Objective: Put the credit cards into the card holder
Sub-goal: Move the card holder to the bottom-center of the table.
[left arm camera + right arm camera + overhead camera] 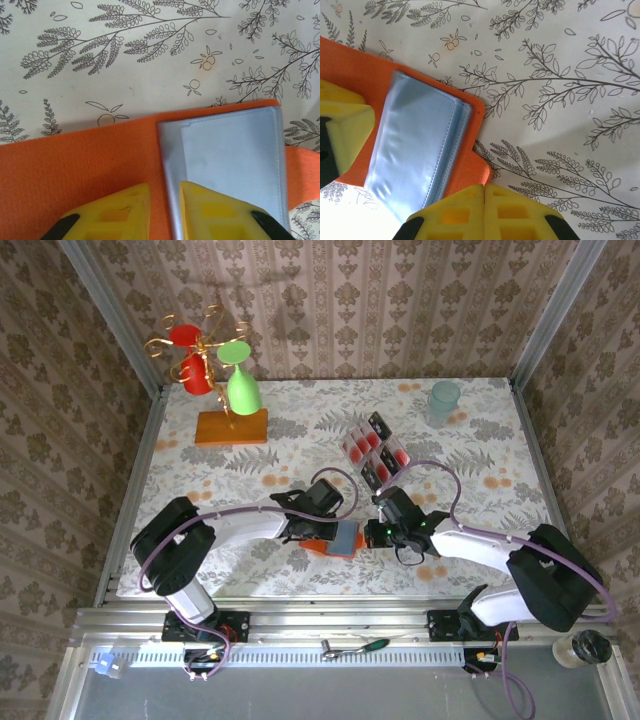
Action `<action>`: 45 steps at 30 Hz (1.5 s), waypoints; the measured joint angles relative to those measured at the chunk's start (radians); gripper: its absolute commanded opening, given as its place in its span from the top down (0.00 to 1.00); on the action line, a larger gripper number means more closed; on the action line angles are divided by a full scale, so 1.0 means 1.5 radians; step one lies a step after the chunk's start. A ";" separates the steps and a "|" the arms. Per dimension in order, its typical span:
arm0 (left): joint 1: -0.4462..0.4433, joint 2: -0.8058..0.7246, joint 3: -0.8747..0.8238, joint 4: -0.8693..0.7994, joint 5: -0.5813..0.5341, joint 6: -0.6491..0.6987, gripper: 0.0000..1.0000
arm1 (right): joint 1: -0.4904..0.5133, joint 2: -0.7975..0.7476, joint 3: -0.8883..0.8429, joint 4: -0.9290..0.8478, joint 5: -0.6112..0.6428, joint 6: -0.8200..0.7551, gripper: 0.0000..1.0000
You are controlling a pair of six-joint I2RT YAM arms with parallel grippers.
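The card holder (340, 538) lies open on the tablecloth, orange with grey sleeves (230, 160) facing up. My left gripper (333, 526) comes down on it from the left. Its jaws (164, 187) stand a narrow gap apart, closed over the seam where the grey sleeve meets the orange cover. My right gripper (372, 533) sits at the holder's right side. It is shut (484, 187), tips together at the edge of the orange tab (477, 165), with nothing visible between them. The credit cards (375, 450), black and pink with red marks, lie spread behind both grippers.
An orange block (231, 427) with a gold wire stand holding red and green cups stands at the back left. A pale green tumbler (444, 400) is at the back right. One of the left gripper's yellow fingers (347, 130) rests on the holder's left side.
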 measured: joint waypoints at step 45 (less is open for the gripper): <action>0.023 -0.030 -0.065 0.142 0.043 0.061 0.75 | -0.060 0.040 -0.016 0.046 0.025 0.020 1.00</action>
